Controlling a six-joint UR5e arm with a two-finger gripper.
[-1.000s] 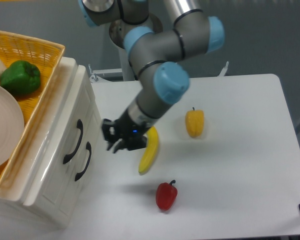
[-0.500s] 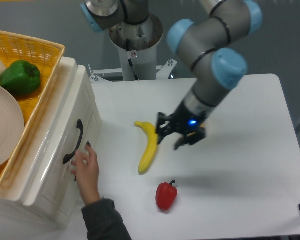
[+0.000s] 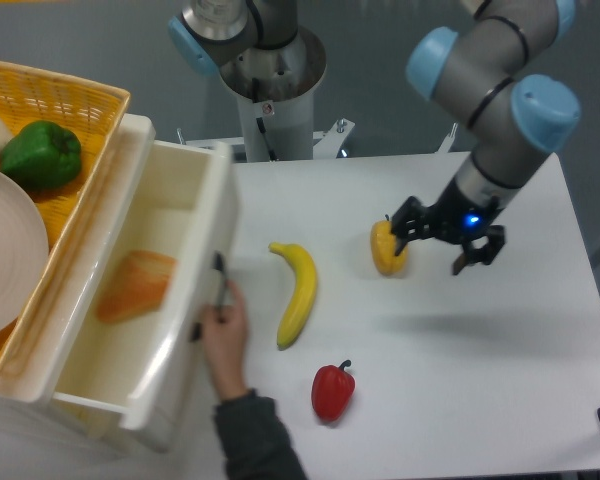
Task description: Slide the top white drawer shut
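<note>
The top white drawer (image 3: 170, 290) now stands pulled far out at the table's left, where half a second ago it was shut, and a person's hand (image 3: 223, 335) grips its black handle (image 3: 216, 290). Inside lies an orange-brown object (image 3: 135, 285). The gripper (image 3: 445, 238) has moved right, past the banana (image 3: 298, 293), and now hangs beside the yellow pepper (image 3: 388, 247), its fingers spread and holding nothing.

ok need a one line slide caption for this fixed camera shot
A person's hand holds the top white drawer open while the robot's claw hovers by the yellow pepper.
</note>
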